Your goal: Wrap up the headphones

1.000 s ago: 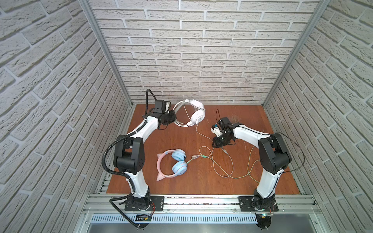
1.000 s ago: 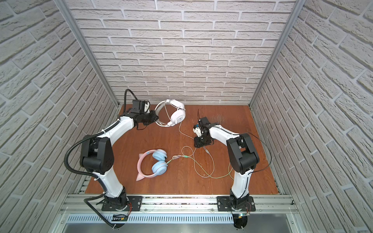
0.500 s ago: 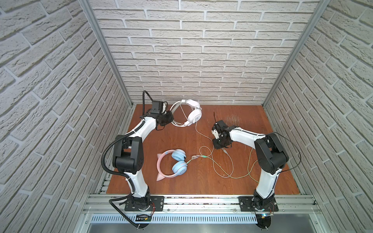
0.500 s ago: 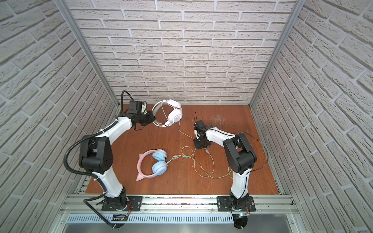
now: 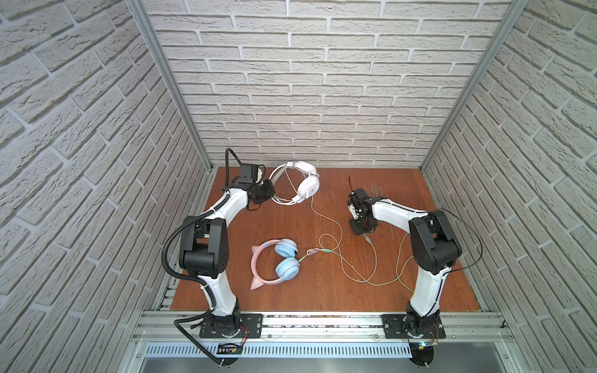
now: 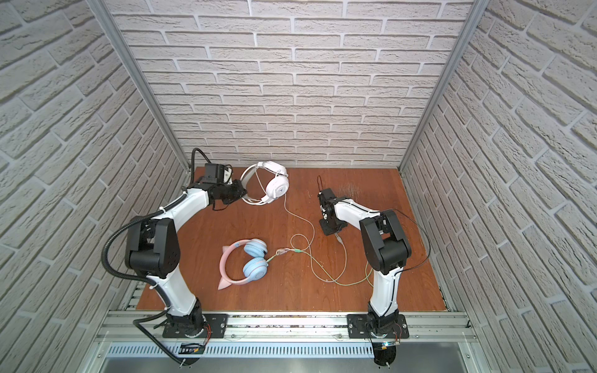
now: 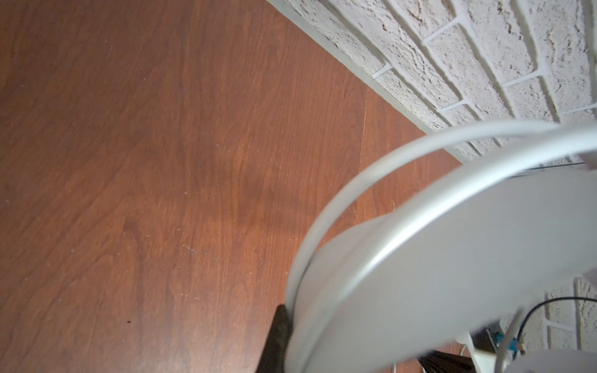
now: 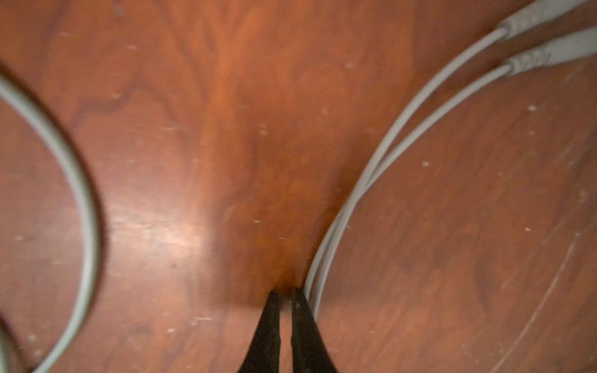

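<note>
Brickwork [image 5: 323, 97] rings a wooden tabletop [image 5: 290, 290] — left pincer [image 5: 273, 193] clamped on white headphones [image 5: 308, 187], right pincer [image 8: 285, 295] together.

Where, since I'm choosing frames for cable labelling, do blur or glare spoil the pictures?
Left wrist view: the white headphones sit too close, smeared out of focus; the table is sharp. Right wrist view: soft throughout, pale cable fuzzy, a glare patch on the table. Both top views: crisp, evenly lit, no glare.

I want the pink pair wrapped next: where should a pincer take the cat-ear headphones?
I'd pinch the thin pink headband midway between the cat ears, coming straight down: it lies flat, and its arc stands clear of the blue earcups.
</note>
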`<state>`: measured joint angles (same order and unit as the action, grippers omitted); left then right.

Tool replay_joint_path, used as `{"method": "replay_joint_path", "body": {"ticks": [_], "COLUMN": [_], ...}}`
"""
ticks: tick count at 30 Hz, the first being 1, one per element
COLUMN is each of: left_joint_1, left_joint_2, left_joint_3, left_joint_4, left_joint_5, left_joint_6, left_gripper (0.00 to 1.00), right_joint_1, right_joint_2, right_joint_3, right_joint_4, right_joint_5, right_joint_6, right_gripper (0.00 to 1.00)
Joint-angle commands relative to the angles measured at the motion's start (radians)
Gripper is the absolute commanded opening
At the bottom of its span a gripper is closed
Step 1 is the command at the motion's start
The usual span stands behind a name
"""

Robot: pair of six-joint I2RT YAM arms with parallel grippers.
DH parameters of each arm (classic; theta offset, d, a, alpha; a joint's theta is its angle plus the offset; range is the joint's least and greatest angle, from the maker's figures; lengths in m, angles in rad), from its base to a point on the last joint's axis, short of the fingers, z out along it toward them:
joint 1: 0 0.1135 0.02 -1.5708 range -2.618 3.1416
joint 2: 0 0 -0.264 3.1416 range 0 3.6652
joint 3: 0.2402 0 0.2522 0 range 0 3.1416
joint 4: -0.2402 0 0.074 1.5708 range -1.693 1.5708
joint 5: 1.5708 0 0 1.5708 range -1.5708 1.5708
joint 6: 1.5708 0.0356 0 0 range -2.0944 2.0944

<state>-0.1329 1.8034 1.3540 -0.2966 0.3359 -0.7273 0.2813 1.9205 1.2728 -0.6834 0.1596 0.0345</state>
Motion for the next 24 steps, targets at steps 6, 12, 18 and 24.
{"method": "replay_joint_path", "body": {"ticks": [6,12,18,24], "left_joint_1": [0.009,0.009,0.008,0.008], "left_joint_2": [-0.061,-0.057,-0.050,-0.055], "left_joint_3": [0.021,0.026,0.028,0.027], "left_joint_4": [0.021,0.008,0.010,0.005], "left_joint_5": [0.040,0.039,0.034,0.027], "left_joint_6": [0.012,0.017,0.009,0.009], "left_gripper": [0.00,0.00,0.00,0.00], "right_joint_1": [-0.144,-0.190,-0.104,0.044], "right_joint_2": [0.008,-0.112,-0.224,-0.253], "right_joint_3": [0.044,0.016,-0.004,-0.039], "right_joint_4": [-0.031,0.006,0.002,-0.021], "right_joint_5": [0.109,-0.130,-0.334,-0.342], "right_joint_6": [-0.062,-0.103,-0.117,-0.082], "right_gripper": [0.11,0.12,0.22,0.33]}}
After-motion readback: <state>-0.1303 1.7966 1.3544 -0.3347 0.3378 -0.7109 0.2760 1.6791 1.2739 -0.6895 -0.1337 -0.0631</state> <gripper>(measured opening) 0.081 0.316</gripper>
